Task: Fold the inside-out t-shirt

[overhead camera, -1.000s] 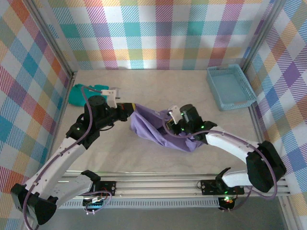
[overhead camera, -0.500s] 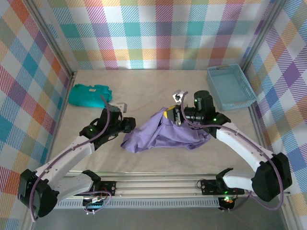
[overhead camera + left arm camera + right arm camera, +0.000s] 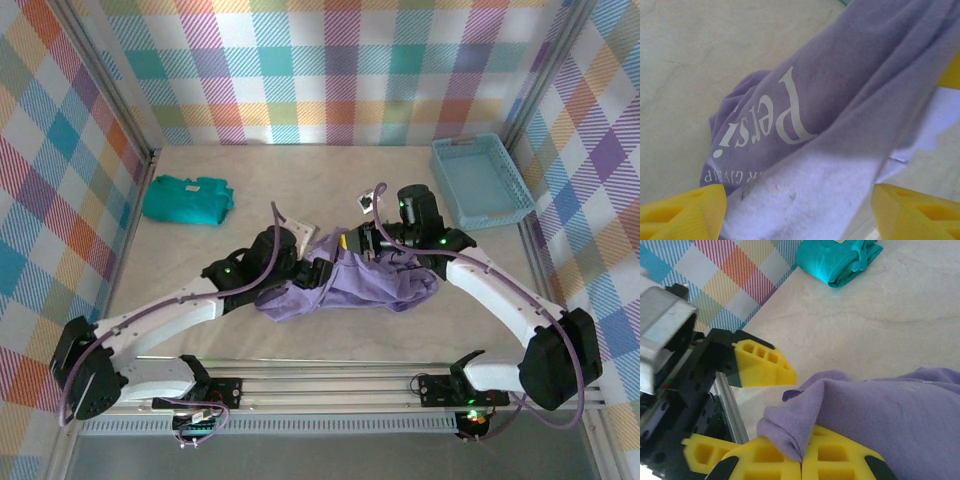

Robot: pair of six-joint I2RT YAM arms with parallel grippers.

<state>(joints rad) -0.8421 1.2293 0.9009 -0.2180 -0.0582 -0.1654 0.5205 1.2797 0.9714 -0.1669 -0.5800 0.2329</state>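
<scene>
The inside-out t-shirt (image 3: 375, 280), lavender and crumpled, lies bunched at the table's middle. My right gripper (image 3: 350, 240) is shut on a folded edge of it; the right wrist view has that fold (image 3: 790, 435) pinched between the yellow fingertips, with my right gripper (image 3: 801, 462) at the bottom. My left gripper (image 3: 318, 270) is open at the shirt's left end. In the left wrist view its yellow fingers (image 3: 682, 212) stand wide apart, cloth and white lettering (image 3: 770, 125) between and beyond them, and my left gripper (image 3: 800, 220) grips nothing.
A folded teal-green garment (image 3: 185, 198) lies at the far left, also in the right wrist view as the teal garment (image 3: 840, 260). A light blue basket (image 3: 480, 182) stands at the back right. Checked walls close three sides; the rail runs along the near edge.
My left gripper let go of the shirt, opened and moved right to the bunched cloth. My right gripper carried its held edge back and up, pulling the shirt into a heap.
</scene>
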